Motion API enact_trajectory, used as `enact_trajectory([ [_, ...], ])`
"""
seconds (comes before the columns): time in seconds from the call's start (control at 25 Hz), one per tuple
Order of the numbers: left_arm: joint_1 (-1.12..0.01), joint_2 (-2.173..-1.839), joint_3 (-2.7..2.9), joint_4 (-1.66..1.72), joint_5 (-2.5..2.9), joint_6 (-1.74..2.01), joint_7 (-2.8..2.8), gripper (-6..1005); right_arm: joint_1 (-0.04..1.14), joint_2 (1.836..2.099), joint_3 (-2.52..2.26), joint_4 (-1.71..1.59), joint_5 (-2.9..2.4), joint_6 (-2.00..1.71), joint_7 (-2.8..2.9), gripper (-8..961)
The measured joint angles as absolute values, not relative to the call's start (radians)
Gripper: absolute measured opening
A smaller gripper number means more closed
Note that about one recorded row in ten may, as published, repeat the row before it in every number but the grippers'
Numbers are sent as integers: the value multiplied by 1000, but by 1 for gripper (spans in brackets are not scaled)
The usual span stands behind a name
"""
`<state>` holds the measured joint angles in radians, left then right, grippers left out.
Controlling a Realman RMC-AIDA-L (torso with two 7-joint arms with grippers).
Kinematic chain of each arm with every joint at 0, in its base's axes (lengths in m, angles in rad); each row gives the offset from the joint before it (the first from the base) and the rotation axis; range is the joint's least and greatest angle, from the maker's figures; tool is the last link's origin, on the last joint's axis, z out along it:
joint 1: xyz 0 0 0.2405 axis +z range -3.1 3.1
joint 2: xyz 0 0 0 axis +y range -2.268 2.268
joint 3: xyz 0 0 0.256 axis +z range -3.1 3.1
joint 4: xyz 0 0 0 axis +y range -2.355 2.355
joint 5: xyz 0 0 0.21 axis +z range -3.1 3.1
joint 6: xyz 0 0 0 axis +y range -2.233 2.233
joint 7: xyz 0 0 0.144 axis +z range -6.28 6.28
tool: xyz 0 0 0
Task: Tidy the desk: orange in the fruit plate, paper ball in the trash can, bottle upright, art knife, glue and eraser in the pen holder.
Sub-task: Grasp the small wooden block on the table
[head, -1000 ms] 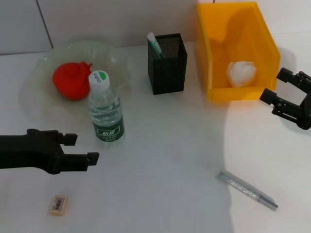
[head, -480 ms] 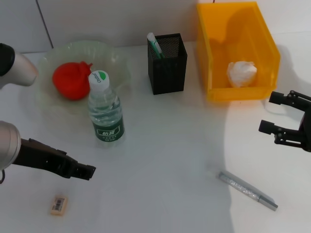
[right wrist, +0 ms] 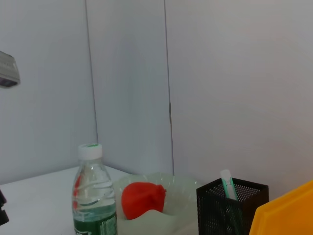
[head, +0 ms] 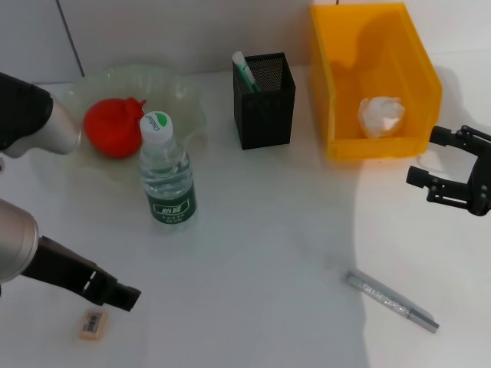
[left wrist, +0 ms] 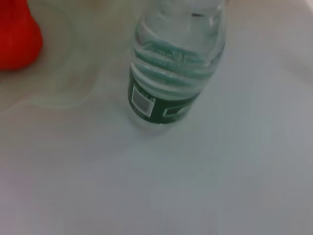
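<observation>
The orange (head: 113, 127) lies in the pale green fruit plate (head: 192, 100) at the back left. The bottle (head: 167, 175) stands upright in front of the plate; it shows in the upper middle of the left wrist view (left wrist: 171, 83). The black mesh pen holder (head: 265, 101) holds the glue stick (head: 244, 70). The paper ball (head: 381, 115) lies inside the orange-yellow trash can (head: 376, 147). The eraser (head: 93, 323) lies near the table's front left edge. My left gripper (head: 124, 295) points down just to the right of and above it. The art knife (head: 391, 300) lies at the front right. My right gripper (head: 428, 158) is open and empty, right of the trash can's front.
A wall rises directly behind the table. The right wrist view shows the bottle (right wrist: 93, 205), the orange (right wrist: 142, 198), the pen holder (right wrist: 230, 210) and a corner of the trash can (right wrist: 288, 210). My left arm's silver links (head: 15, 230) hang over the table's left side.
My left arm has swung forward and turned, taking its gripper from beside the bottle down to the eraser. My right gripper has shifted slightly left and stays open.
</observation>
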<state>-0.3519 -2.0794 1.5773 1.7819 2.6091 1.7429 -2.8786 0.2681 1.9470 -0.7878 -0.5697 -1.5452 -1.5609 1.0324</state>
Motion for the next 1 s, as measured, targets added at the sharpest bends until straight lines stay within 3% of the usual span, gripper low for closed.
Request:
enact_trajectory([
  [1.0, -342, -2080, 1674, 1653, 2711, 1687, -2882, 772, 266, 1987, -698, -569, -1545, -1555, 1020, 827],
])
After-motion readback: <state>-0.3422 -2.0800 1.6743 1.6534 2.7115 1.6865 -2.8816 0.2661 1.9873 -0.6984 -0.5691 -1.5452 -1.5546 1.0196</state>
